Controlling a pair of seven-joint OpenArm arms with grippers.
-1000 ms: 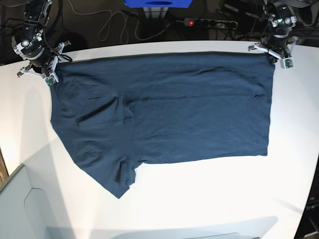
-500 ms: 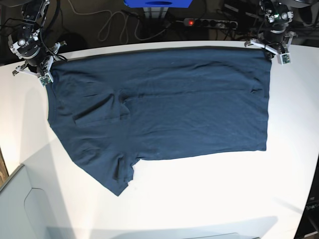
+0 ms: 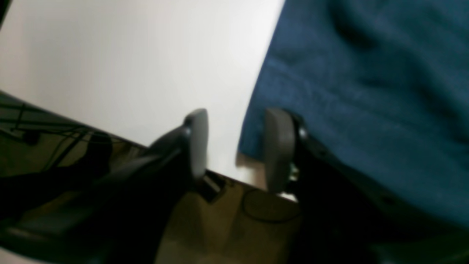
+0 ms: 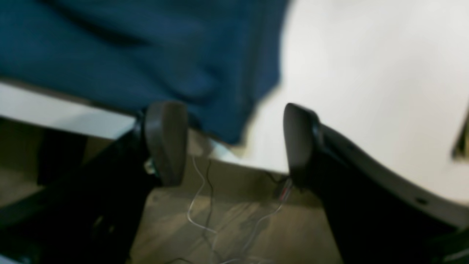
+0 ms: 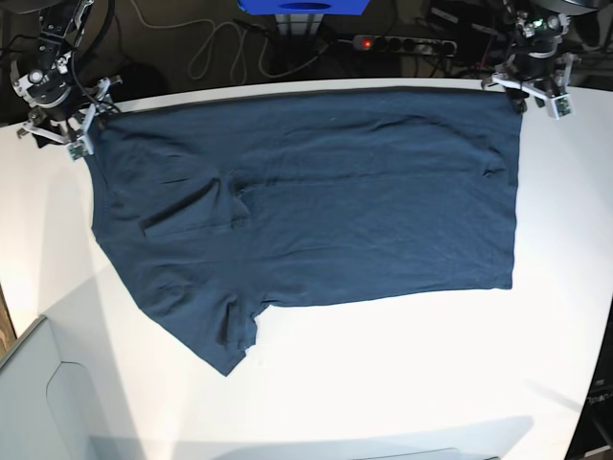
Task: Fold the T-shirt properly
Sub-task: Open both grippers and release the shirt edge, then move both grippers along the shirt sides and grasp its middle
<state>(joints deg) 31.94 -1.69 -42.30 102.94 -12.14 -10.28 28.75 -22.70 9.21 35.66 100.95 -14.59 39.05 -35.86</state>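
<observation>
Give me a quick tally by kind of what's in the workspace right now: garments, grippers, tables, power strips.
T-shirt: 1, dark teal-blue, spread flat.
Grippers: 2, the left gripper and the right gripper, both with jaws apart at the shirt's far corners.
Table: 1, white.
Power strip: 1, behind the table.
Total: 5

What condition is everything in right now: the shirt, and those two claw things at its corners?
T-shirt: lying flat on the table, folded over, one sleeve sticking out, some wrinkles.
Left gripper: fingers open, holding nothing, at a shirt corner.
Right gripper: fingers open, holding nothing, at a shirt corner.
</observation>
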